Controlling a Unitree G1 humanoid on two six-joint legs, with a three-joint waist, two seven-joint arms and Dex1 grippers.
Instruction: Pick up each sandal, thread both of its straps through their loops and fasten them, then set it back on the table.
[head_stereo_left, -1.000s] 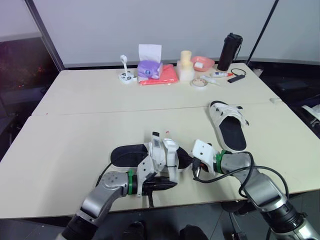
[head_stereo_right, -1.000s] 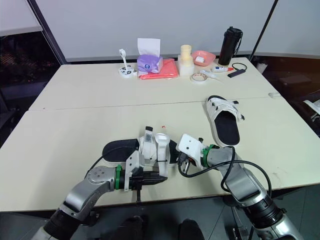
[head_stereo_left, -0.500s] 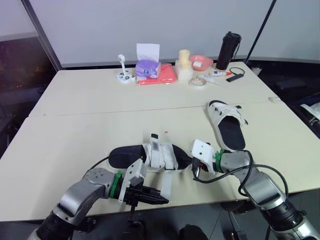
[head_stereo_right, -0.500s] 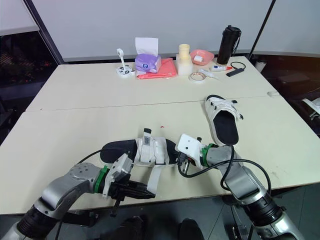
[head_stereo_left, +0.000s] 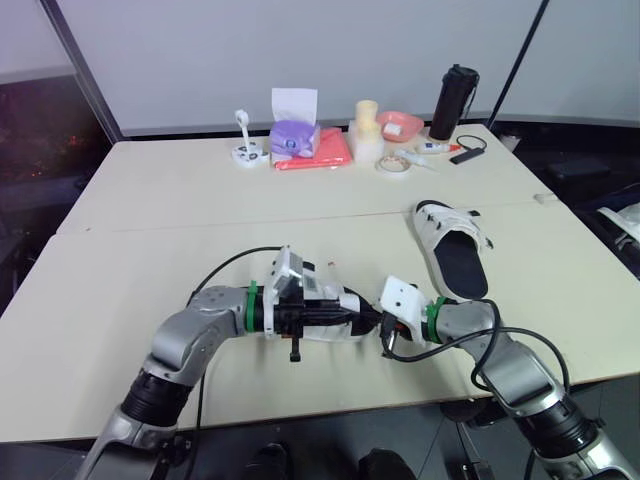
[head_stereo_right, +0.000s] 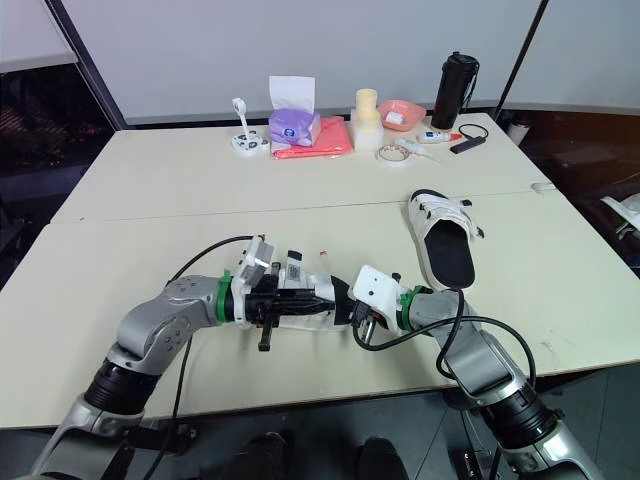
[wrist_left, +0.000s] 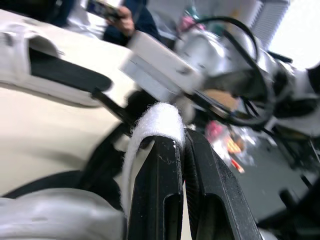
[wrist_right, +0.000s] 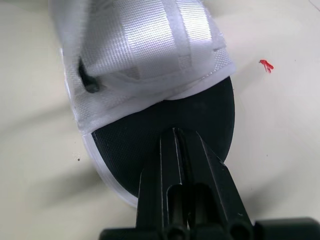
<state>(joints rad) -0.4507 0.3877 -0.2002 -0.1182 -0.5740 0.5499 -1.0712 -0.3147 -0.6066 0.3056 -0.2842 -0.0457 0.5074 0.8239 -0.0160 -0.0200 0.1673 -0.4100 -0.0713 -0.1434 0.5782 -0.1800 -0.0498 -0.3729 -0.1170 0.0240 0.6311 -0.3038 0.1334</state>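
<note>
Left arm (head_stereo_left: 195, 330) swung across sandal (wrist_right: 125, 142), jaws pinching strap (wrist_left: 156, 117).

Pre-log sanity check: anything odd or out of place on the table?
Only a tiny red fleck on the beige table, beside the near black-soled, white-strapped sandal. Nothing looks spilled or damaged.

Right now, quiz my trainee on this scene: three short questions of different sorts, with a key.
1. True or false: the left gripper is shut on a white strap of the near sandal.
2. What do the right gripper's shut fingers rest on? A) the black footbed B) the white strap C) nothing
3. How many sandals lie on the table?
Key: 1 true; 2 A; 3 two, counting the far sandal.
</note>
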